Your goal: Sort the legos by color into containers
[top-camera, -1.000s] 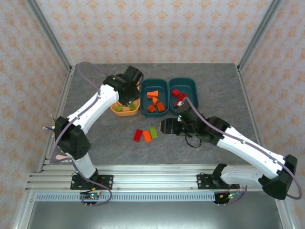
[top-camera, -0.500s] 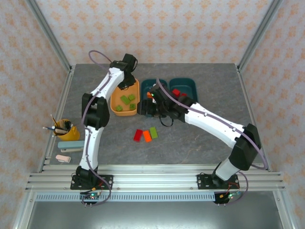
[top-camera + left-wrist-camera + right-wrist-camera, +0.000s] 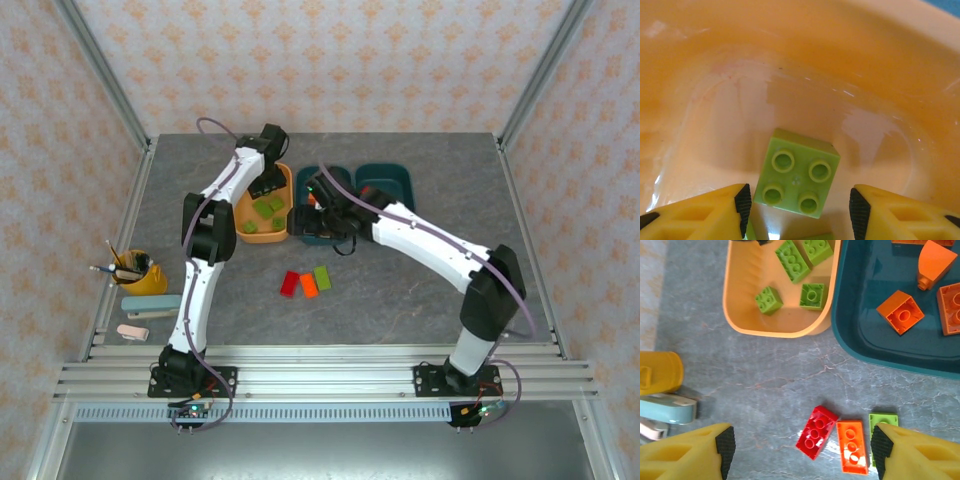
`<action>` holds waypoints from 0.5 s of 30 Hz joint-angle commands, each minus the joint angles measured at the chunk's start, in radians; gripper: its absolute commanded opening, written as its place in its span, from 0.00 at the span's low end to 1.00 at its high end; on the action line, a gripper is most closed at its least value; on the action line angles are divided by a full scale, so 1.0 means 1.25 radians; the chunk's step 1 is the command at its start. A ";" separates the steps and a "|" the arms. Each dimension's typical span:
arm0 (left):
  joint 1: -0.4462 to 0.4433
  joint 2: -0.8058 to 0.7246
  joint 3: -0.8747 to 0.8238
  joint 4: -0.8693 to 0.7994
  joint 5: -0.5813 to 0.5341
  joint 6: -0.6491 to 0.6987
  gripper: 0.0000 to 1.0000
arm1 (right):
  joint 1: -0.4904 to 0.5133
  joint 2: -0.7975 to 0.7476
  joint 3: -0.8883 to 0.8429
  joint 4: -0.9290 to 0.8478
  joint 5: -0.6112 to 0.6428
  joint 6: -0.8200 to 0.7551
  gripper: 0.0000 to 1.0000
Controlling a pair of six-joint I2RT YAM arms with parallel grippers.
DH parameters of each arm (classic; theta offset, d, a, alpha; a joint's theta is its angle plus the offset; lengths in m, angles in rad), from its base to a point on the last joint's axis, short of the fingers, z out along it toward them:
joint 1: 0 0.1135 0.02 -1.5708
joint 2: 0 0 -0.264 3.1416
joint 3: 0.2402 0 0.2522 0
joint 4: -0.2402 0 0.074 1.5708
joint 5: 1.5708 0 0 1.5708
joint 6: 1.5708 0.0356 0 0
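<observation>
The left fingers [image 3: 700, 212] stood spread inside the light orange tub [image 3: 790, 45], one on each side of a lime green lego [image 3: 797, 172] that lay studs-up on the tub's floor. A thin gap showed on either side, so nothing was pinched. The right fingers [image 3: 685, 452] were spread wide and empty above the table [image 3: 765, 375]. Below them a red lego [image 3: 816, 432], an orange lego [image 3: 851, 446] and a green lego [image 3: 883, 426] lay side by side on the stone-grey surface, well short of the tubs. Beyond them, several green legos [image 3: 793, 260] sat in the orange tub, and orange legos [image 3: 900, 311] sat in the dark teal tub [image 3: 860, 340] touching its side — a second teal tub [image 3: 395, 178] stood just beyond.
</observation>
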 commanded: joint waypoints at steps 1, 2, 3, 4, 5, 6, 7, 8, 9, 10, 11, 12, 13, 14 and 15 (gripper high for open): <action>0.006 -0.098 -0.007 -0.032 -0.005 0.002 0.61 | 0.037 0.046 0.060 -0.104 0.047 -0.042 0.73; 0.005 -0.119 -0.008 -0.040 -0.007 0.000 0.62 | 0.050 0.064 0.074 -0.119 0.055 -0.039 0.72; 0.007 -0.140 -0.011 -0.047 -0.011 -0.002 0.62 | 0.060 0.081 0.084 -0.131 0.060 -0.033 0.71; 0.006 -0.167 -0.019 -0.053 -0.018 -0.006 0.63 | 0.070 0.101 0.094 -0.142 0.061 -0.022 0.71; 0.005 -0.201 -0.034 -0.058 -0.026 -0.009 0.64 | 0.080 0.122 0.104 -0.151 0.061 -0.008 0.70; 0.006 -0.231 -0.050 -0.061 -0.035 -0.013 0.65 | 0.086 0.139 0.115 -0.164 0.059 0.007 0.69; 0.005 -0.267 -0.071 -0.066 -0.050 -0.013 0.66 | 0.095 0.160 0.130 -0.178 0.054 0.023 0.68; 0.006 -0.308 -0.098 -0.073 -0.068 -0.014 0.67 | 0.105 0.178 0.146 -0.193 0.052 0.042 0.68; 0.006 -0.343 -0.128 -0.077 -0.085 -0.017 0.68 | 0.113 0.193 0.161 -0.207 0.057 0.062 0.67; 0.005 -0.389 -0.169 -0.079 -0.102 -0.021 0.69 | 0.124 0.209 0.180 -0.221 0.056 0.085 0.67; 0.005 -0.436 -0.220 -0.077 -0.118 -0.026 0.70 | 0.136 0.223 0.196 -0.236 0.053 0.107 0.67; 0.006 -0.478 -0.268 -0.071 -0.127 -0.033 0.71 | 0.145 0.236 0.207 -0.249 0.051 0.127 0.67; 0.005 -0.540 -0.327 -0.066 -0.138 -0.040 0.72 | 0.155 0.250 0.220 -0.267 0.053 0.154 0.66; 0.006 -0.593 -0.391 -0.055 -0.147 -0.050 0.74 | 0.162 0.261 0.229 -0.280 0.050 0.180 0.66; 0.005 -0.639 -0.449 -0.041 -0.149 -0.059 0.74 | 0.169 0.269 0.231 -0.287 0.046 0.205 0.66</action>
